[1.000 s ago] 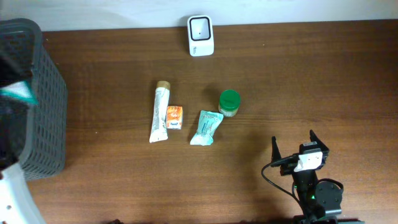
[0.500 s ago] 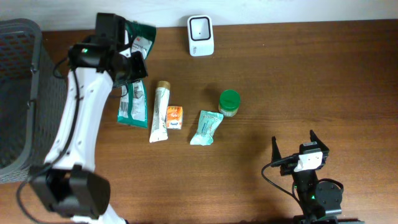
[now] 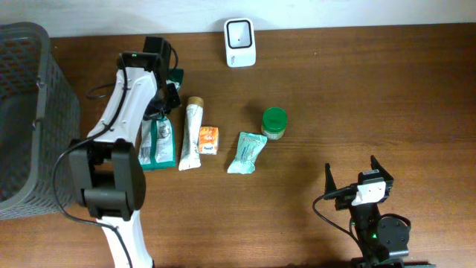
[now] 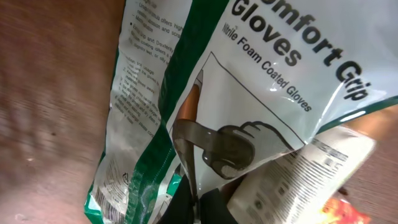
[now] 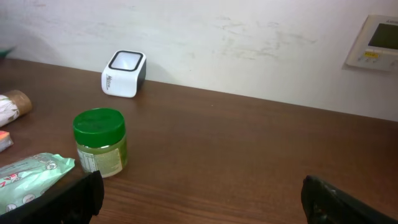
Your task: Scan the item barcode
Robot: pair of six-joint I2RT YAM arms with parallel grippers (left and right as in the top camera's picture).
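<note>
The left gripper (image 3: pixel 169 97) is pressed together, pinching the middle of the glove packet (image 3: pixel 155 141). The packet is held over the brown table (image 3: pixel 372 89) just beside a white tube (image 3: pixel 192 134), below and to the left of the white scanner (image 3: pixel 239 42) at the far edge. The right gripper (image 3: pixel 350 164) rests near the front edge with its fingers spread wide and nothing between them. A grey basket (image 3: pixel 44 45) stands at the left end.

Rt table (image 3: pixel 387 97) open; basket (image 3: pixel 65 141) blocks left; jar (image 3: pixel 274 123) mid.
</note>
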